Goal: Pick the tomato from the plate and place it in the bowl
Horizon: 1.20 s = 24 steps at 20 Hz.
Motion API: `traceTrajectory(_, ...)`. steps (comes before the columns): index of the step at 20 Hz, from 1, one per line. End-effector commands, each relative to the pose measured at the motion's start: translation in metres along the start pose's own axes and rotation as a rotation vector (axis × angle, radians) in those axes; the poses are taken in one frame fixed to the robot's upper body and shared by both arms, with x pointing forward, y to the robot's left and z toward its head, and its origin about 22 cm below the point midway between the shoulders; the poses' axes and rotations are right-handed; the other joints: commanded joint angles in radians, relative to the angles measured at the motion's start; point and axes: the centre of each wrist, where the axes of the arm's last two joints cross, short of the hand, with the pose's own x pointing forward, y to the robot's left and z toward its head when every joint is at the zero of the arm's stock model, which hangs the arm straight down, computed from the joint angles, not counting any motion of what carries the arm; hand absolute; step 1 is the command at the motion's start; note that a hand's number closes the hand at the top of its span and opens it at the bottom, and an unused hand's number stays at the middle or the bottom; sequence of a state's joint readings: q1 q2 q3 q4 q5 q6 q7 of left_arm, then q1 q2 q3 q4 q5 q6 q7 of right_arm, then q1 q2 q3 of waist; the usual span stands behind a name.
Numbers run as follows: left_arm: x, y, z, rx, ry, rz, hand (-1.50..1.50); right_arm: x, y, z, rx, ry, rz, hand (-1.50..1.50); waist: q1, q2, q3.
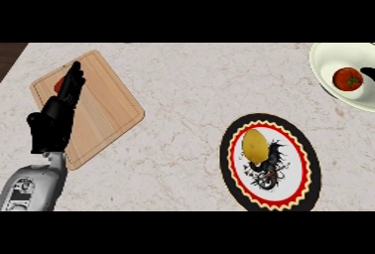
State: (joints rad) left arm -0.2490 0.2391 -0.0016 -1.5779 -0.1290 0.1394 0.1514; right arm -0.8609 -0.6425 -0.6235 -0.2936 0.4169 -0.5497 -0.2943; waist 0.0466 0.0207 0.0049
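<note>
- I take the plate [310, 163], round with a black rim, a red and cream zigzag ring and a dark figure on white, as the landmark for all positions.
- On the plate's left half I see a yellow, egg-shaped item [255, 145]; I cannot tell what it is.
- Up and to the right of the plate, at the view's right edge, stands the white bowl [327, 54], partly cut off by that edge.
- The tomato [347, 79], red with a dark stem spot, lies inside the bowl, not on the plate.
- A small dark shape [368, 73] touches the picture's right edge just beside the tomato; I cannot tell what it is.
- Well to the left of the plate lies a wooden cutting board [110, 106], set at an angle on the marbled counter [190, 89].
- My left hand [53, 121] shows over the board's left part, fingers [72, 82] straight, together and pointing up the view, holding nothing.
- A small red patch [58, 86] shows at the left side of those fingers; I cannot tell what it is.
- The tomato is well apart from the left hand's fingers, across the counter, with the plate lower in the view.
</note>
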Motion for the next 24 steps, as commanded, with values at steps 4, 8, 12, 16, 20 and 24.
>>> traceTrajectory(4,0.000,0.015,0.014,0.028,0.002,-0.009,0.00,-0.037,-0.033,-0.001,0.006,0.029,-0.128,-1.50,-0.027,-0.015,-0.003)
traceTrajectory(8,-0.014,-0.010,0.020,0.026,0.050,-0.012,0.00,-0.057,-0.036,0.011,0.057,-0.008,-0.248,-1.50,-0.048,-0.022,-0.004)
traceTrajectory(12,-0.006,0.016,0.011,0.043,0.033,-0.035,0.00,-0.065,-0.060,0.010,0.126,-0.043,-0.268,-1.50,-0.054,-0.026,-0.006)
traceTrajectory(16,-0.019,0.012,0.023,0.041,0.053,-0.027,0.00,-0.082,-0.053,0.037,0.174,-0.061,-0.297,-1.50,-0.056,-0.027,-0.006)
traceTrajectory(20,-0.009,0.023,0.006,0.058,0.060,-0.011,0.00,-0.093,-0.077,0.060,0.187,-0.080,-0.272,-1.50,-0.064,-0.027,-0.006)
traceTrajectory(24,-0.004,0.005,-0.001,0.050,0.027,-0.007,0.00,-0.083,-0.072,0.078,0.155,-0.084,-0.279,-1.50,-0.054,-0.022,-0.005)
